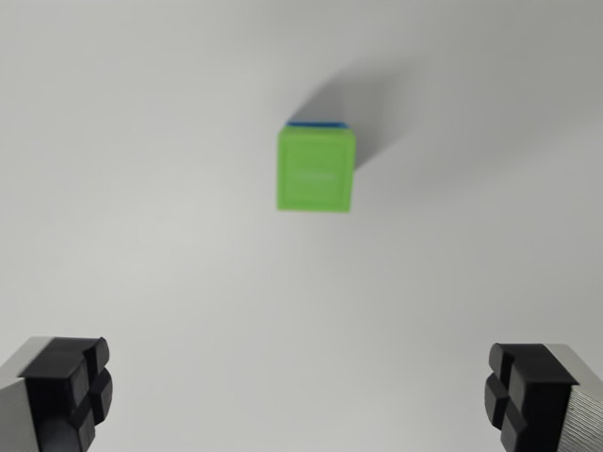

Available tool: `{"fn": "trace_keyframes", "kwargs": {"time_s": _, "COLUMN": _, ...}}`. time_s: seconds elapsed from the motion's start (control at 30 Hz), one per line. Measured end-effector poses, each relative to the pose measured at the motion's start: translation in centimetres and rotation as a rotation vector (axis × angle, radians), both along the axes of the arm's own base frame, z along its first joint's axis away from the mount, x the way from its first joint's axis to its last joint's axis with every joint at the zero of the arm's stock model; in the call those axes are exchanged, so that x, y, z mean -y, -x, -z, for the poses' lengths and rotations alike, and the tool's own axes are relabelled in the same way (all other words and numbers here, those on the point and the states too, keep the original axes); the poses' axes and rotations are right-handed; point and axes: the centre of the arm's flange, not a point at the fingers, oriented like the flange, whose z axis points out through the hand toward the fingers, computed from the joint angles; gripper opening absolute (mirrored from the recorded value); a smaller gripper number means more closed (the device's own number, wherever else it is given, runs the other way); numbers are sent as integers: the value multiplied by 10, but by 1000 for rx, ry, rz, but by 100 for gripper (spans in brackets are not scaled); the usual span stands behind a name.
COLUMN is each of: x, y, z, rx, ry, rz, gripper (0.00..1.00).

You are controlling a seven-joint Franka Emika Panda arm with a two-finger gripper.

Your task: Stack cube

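Pads of the tool sit in the two bottom corners of the frame, black and ridged, spread far apart with nothing between them but bare bench. Holding nothing, the tool hangs well clear of the cubes. Up from there, just above the centre of the frame, a green cube rests squarely on top of a blue cube, of which only a thin strip peeks out along the green one's far edge. A soft shadow falls off to the upper right. The green cube covers the blue one almost exactly, so the stack looks made and steady. To my eye the wide spread and the gap above the cubes suit a tool that has no more gripping to do here.
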Motion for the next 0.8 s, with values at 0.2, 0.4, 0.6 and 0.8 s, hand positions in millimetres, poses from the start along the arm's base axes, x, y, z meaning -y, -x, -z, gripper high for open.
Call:
{"fn": "trace_keyframes", "kwargs": {"time_s": 0.2, "x": 0, "y": 0, "z": -12, "rx": -1, "ry": -1, "rz": 0, "gripper": 100}}
{"fn": "trace_keyframes", "kwargs": {"time_s": 0.4, "x": 0, "y": 0, "z": -21, "rx": 1, "ry": 0, "rz": 0, "gripper": 100}}
{"fn": "trace_keyframes", "kwargs": {"time_s": 0.6, "x": 0, "y": 0, "z": -22, "rx": -1, "ry": -1, "rz": 0, "gripper": 100}}
{"fn": "trace_keyframes", "kwargs": {"time_s": 0.8, "x": 0, "y": 0, "z": -22, "rx": -1, "ry": -1, "rz": 0, "gripper": 100}}
